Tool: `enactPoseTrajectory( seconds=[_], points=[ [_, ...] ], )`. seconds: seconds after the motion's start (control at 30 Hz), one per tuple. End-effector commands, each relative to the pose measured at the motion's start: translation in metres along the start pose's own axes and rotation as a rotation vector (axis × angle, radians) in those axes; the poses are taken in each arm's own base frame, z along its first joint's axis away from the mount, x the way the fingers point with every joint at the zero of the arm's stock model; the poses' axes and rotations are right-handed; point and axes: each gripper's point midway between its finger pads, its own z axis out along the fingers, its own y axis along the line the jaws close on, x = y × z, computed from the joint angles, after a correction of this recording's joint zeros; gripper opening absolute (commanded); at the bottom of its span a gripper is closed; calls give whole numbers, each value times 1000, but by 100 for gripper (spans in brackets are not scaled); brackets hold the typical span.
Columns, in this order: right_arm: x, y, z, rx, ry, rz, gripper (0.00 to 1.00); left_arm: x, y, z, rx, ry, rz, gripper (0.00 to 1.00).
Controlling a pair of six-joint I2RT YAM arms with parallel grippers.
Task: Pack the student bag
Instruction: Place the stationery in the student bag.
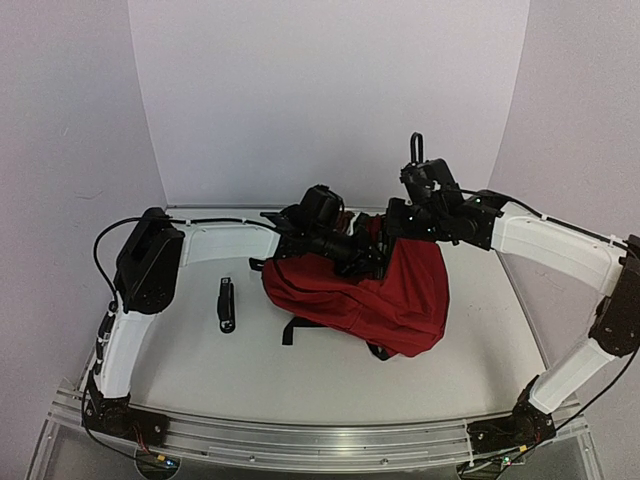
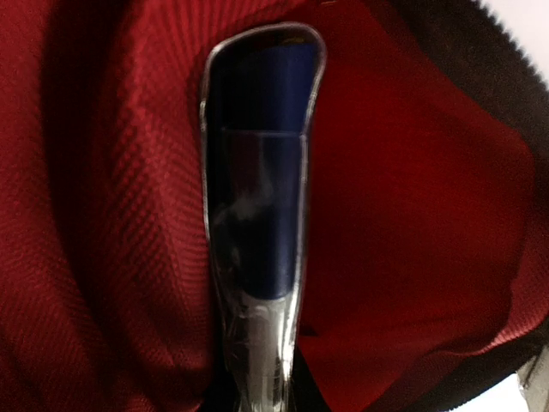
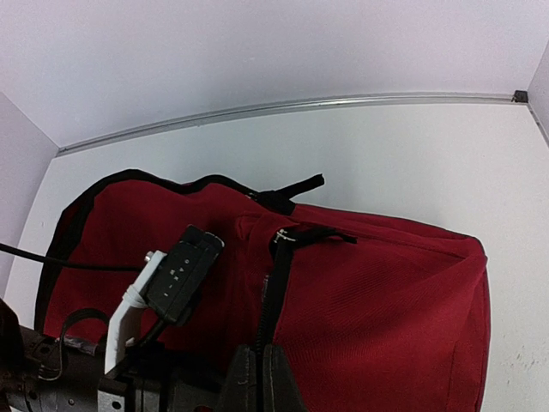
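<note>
1. Student bag point(image 1: 400, 290) lies centre-right on table point(image 1: 250, 370), with a small black item point(image 1: 226, 303) well apart to its left.
2. Right gripper point(image 3: 260, 378) is pinched on the bag's black zipper edge.
3. Left gripper point(image 1: 342, 250) is inside the bag, nearly shut. Its camera shows a blue item in clear wrap point(image 2: 262, 197).

The student bag point(image 1: 410, 295) hides the left gripper point(image 1: 355, 257); a blurred blue object point(image 2: 270, 172) is cut off below.
</note>
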Motion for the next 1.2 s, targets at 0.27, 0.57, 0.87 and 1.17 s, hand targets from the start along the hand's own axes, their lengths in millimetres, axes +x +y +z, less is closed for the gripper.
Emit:
enactPoseTrajectory(
  seconds=[0.27,0.57,0.87,1.17],
  points=[
    [-32,17,-18,-93,-126,53,0,-8,-5,-43,-180,-143,170,68],
    [-29,19,-14,-95,-116,36,0,-2,-2,-58,-231,-164,194,58],
    [-27,19,-8,-88,-108,23,0,14,-17,-29,-146,-98,208,32],
    [-27,16,-8,-74,-114,23,0,6,-22,-52,-234,-192,274,35]
  ],
)
